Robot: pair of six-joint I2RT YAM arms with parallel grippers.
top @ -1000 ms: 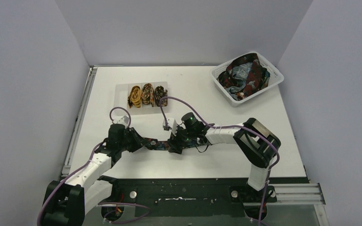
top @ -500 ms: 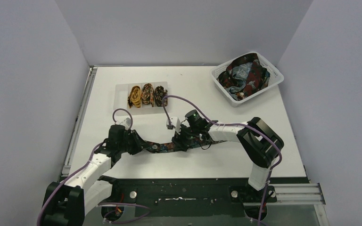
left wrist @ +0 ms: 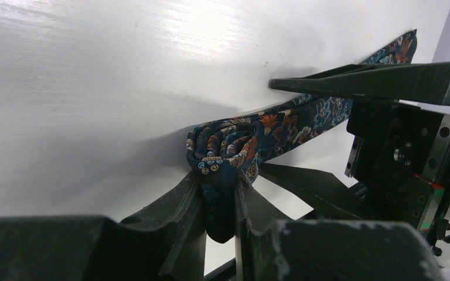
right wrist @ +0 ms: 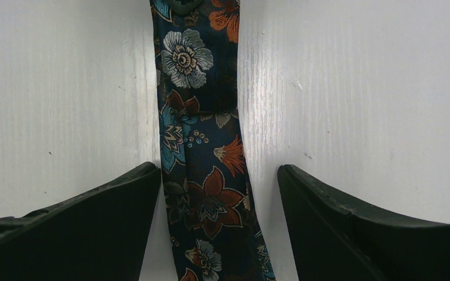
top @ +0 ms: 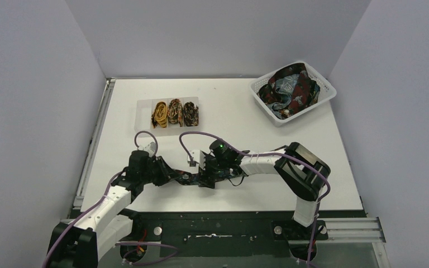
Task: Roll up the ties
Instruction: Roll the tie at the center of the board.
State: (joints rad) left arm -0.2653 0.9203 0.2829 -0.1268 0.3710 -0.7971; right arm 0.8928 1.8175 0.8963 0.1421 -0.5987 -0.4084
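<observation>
Top external: walls, white table, tie

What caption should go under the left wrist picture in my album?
The left gripper pinches the coiled end of a navy flowery tie on the white table.

Left tool clamped tight, right tool spread wide, both apparently low, close together.

The overhead camera looked down from above and behind the arm bases, taking in the whole white desk. The left wrist camera sat low, skimming along the desk past its own black fingers. The right wrist camera faced straight down, very close. All three shared the dark navy flower-printed fabric tie.
</observation>
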